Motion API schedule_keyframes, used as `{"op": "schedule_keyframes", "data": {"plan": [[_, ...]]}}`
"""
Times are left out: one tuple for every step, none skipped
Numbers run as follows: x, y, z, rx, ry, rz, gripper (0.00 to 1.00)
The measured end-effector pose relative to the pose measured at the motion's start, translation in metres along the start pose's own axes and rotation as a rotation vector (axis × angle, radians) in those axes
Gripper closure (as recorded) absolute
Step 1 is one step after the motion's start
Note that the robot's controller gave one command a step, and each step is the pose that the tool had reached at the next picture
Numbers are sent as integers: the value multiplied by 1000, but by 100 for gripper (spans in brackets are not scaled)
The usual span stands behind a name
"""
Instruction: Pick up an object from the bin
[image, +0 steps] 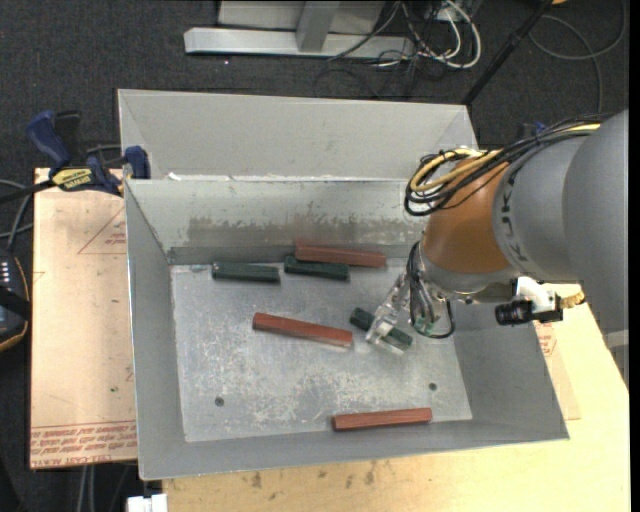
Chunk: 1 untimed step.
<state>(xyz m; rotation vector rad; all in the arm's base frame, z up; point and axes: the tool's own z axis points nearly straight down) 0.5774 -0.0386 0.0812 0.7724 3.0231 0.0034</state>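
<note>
My gripper (384, 327) is low in the right half of the bin, right on top of a short dark green block (360, 320). The block lies flat and slanted, and its two ends stick out on either side of the gripper. A long red-brown bar (302, 331) lies just left of it on the bin floor, pointing toward the block. Whether the gripper touches or grips the block cannot be told.
Along the back wall lie two dark green bars (245, 271) (316, 267) and a red-brown bar (340, 257). Another red-brown bar (382, 419) rests near the front edge. The arm's orange wrist and cables hang over the bin's right side.
</note>
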Motion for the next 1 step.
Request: {"op": "schedule_keyframes", "data": {"plan": [[4, -1, -11, 8, 20, -1, 100]]}}
